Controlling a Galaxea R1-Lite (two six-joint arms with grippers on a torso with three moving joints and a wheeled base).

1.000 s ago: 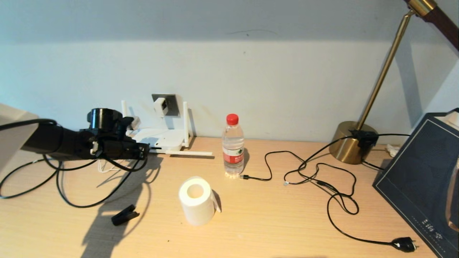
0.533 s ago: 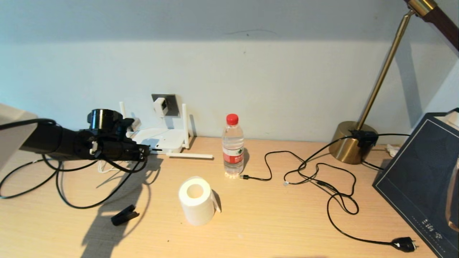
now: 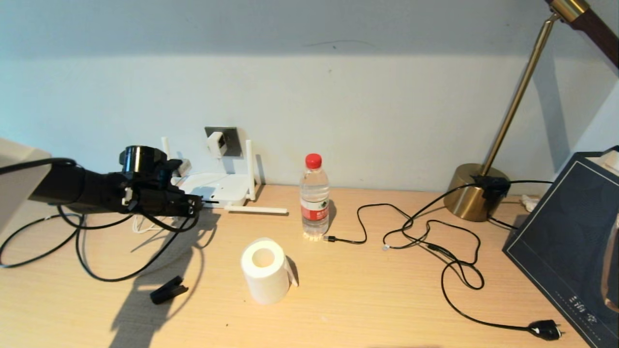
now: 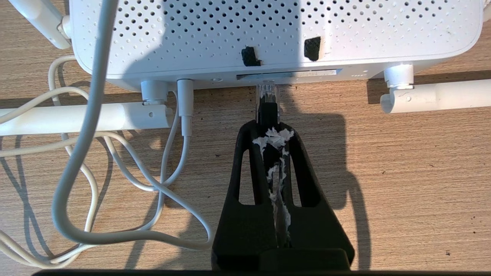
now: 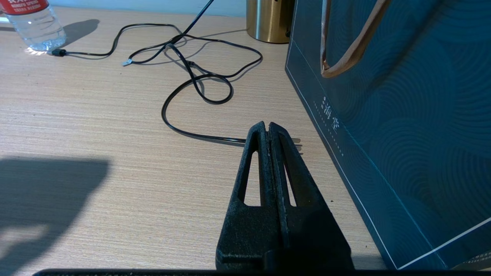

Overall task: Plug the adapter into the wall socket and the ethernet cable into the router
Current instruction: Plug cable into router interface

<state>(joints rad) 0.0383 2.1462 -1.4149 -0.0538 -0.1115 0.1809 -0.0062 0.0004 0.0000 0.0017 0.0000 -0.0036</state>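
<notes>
No legible text on bottle label (image 3: 314, 212) or bag (image 5: 402, 115).

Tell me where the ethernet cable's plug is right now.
In the left wrist view, the ethernet cable plug sits pinched in the left tool, its clear tip at the router port strip, beside the white cord's plug.

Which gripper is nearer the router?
Left. The left gripper holds the ethernet cable at the router ports; the right gripper sits far off beside the bag.
</notes>
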